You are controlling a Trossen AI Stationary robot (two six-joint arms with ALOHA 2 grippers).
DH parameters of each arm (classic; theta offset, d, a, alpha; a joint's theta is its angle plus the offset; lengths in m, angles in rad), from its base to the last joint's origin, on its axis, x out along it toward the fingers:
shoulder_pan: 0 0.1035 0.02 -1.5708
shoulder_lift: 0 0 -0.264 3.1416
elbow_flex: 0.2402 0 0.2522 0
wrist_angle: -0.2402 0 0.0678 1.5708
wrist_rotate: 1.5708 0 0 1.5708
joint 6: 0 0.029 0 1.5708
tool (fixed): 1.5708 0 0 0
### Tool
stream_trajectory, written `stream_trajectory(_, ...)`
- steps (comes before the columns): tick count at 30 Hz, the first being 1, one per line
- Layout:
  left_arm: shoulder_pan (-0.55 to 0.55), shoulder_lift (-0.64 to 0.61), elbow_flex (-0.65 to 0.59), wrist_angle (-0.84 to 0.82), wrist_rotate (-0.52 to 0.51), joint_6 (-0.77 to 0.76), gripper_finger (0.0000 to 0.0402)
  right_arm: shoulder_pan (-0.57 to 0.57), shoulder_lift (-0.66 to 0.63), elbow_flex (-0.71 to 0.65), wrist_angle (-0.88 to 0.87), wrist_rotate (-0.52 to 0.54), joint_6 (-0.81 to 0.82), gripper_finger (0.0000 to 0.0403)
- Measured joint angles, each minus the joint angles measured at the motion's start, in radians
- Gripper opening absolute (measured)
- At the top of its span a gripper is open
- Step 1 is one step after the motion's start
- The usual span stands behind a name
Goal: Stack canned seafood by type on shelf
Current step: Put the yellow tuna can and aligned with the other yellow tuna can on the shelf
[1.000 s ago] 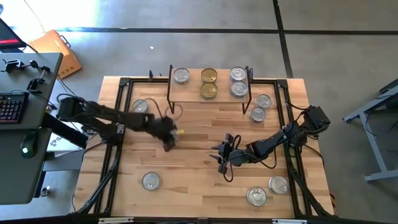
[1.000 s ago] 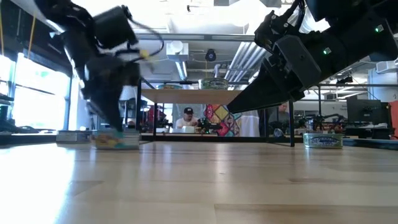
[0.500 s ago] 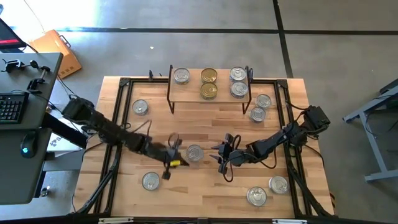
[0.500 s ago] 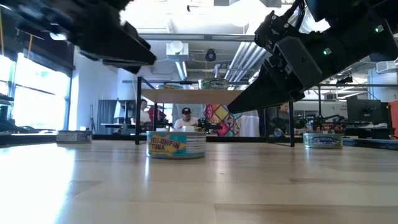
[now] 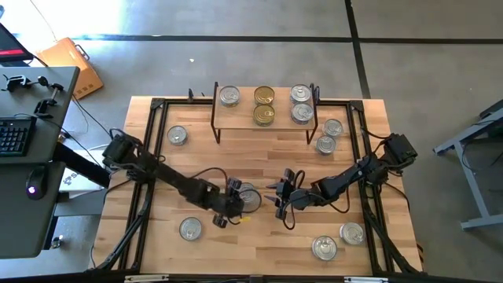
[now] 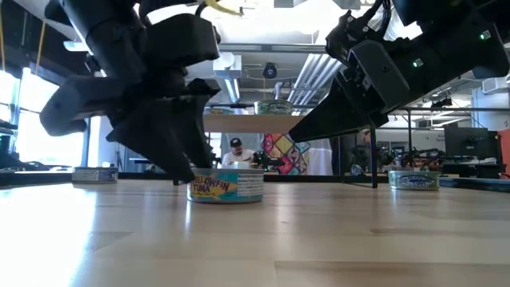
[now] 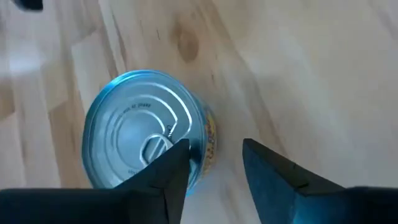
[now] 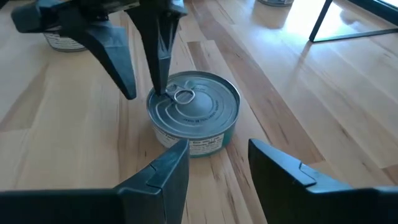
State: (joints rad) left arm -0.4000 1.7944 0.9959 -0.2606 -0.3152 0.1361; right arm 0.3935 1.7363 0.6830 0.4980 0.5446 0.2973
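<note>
A silver-lidded tin (image 5: 249, 195) with a yellow and teal label (image 6: 225, 187) stands upright on the tabletop, mid-table. My left gripper (image 5: 233, 203) is at its left side, open, reaching down onto it. My right gripper (image 5: 280, 198) hovers open just right of the tin, pointing at it (image 8: 194, 109) and touching nothing. The shelf (image 5: 244, 112) stands at the far edge. It carries a silver tin (image 5: 229, 96), two gold-lidded tins (image 5: 264, 104) and two silver ones (image 5: 301, 104). My left gripper comes down on the tin from above, slanting from the table's left. One fingertip (image 8: 158, 87) stands on the lid just inside its rim (image 8: 160, 102). The other finger (image 8: 124, 81) hangs outside the tin's wall, apart from it. The tin sits flat on the table.
Loose tins lie at far left (image 5: 178, 135), near left (image 5: 190, 229), far right (image 5: 329, 135) and near right (image 5: 338, 240). Black frame rails (image 5: 149, 157) run along the table's sides. A desk with a keyboard (image 5: 16, 134) stands off the table's left. People sit in the room behind (image 6: 236, 151).
My left gripper has swept from left of centre toward the table's near and right side, rising partway and coming down again. The tin that sat under it has come along to mid-table, where it stands upright. The gripper now rests on its lid.
</note>
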Motion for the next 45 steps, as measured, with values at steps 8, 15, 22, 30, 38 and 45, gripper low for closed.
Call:
stream_trajectory(8,0.01,0.036,0.008,-0.024,-0.056,-0.033,0.009,0.012,0.0,0.0,0.015,-0.004,-0.016,0.0155)
stream_trajectory(15,0.018,0.006,0.006,0.027,0.005,-0.181,0.0012,0.069,0.0,0.009,0.053,-0.08,-0.302,0.0155)
stream_trajectory(22,0.058,-0.047,0.056,0.043,0.105,-0.319,0.0002,0.064,0.0,0.072,0.046,-0.136,-0.56,0.0166)
stream_trajectory(30,0.069,-0.04,0.066,-0.001,0.205,-0.206,0.0002,0.009,0.0,0.144,-0.118,-0.186,-0.586,0.0257)
stream_trajectory(38,0.016,0.008,0.066,-0.105,0.082,0.057,0.0065,0.009,0.0,0.138,-0.125,-0.281,-0.385,0.0275)
stream_trajectory(45,-0.005,0.101,0.072,-0.082,-0.068,0.141,0.0082,0.055,0.0,0.137,-0.092,-0.256,-0.409,0.0275)
